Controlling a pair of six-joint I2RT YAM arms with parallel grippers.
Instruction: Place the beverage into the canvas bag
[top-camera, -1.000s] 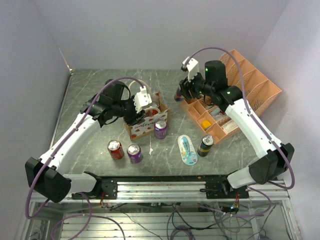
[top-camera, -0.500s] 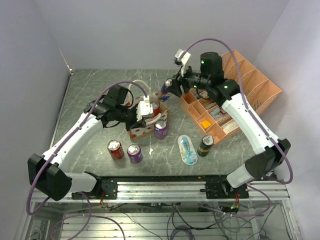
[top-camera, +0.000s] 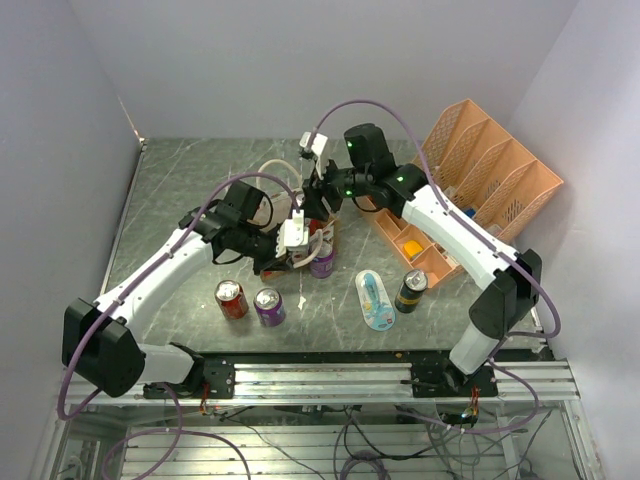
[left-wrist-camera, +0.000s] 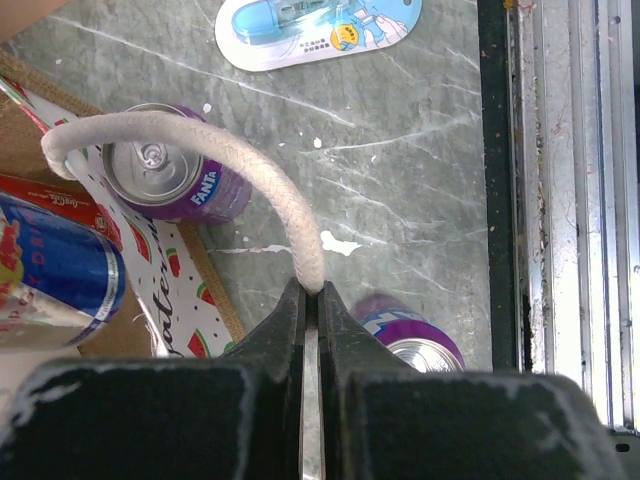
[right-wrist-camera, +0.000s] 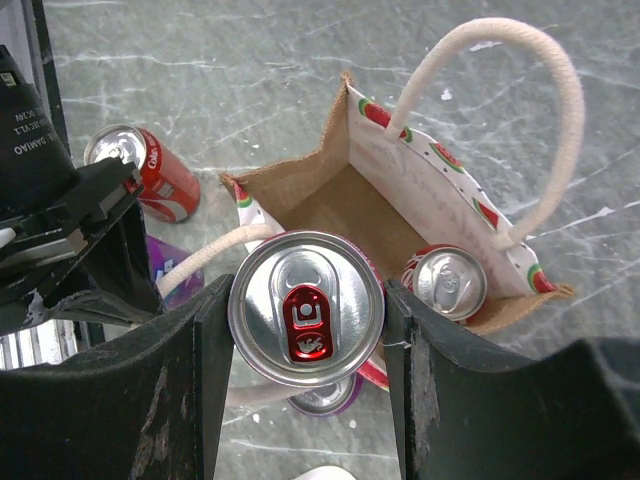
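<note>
Right gripper (right-wrist-camera: 307, 292): clamped on the beverage (right-wrist-camera: 306, 320), a blue-and-silver can with a red pull tab, carried steeply tilted. Beverage: in the air, not yet bagged. It hangs above the canvas bag (right-wrist-camera: 455, 190), which stands mouth-up around the middle of the tabletop. Hazards, as judged: in the right wrist view the can sits over the bag's rim on the side toward the near edge, not over the centre of the mouth, and the rope handle (left-wrist-camera: 240, 160) of that side crosses beneath it. Lowered or let go from here, it may catch rim or rope, fold the soft wall and roll out toward the near edge. A bagged can (right-wrist-camera: 450, 282) appears to stand already in one corner, so the free floor is narrow and the beverage could land on its lid and tip. Left gripper (left-wrist-camera: 311, 292): closed on the rope handle in a thin fingertip pinch that holds that side up. A slip there would let the mouth sag. Relation to hand: the beverage lies squarely between the right fingers, one flat against each side, with its lid facing the wrist camera. Adjacent: purple can (left-wrist-camera: 175, 175) just beside the bag's printed outer wall. Red can (top-camera: 231, 298) and a second purple can (top-camera: 268, 306) stand toward the near edge, left of centre. Blister card (top-camera: 375, 298) and dark can (top-camera: 411, 290) lie toward the near edge, right of centre. Orange organizer (top-camera: 490, 160) is at the far right corner.
</note>
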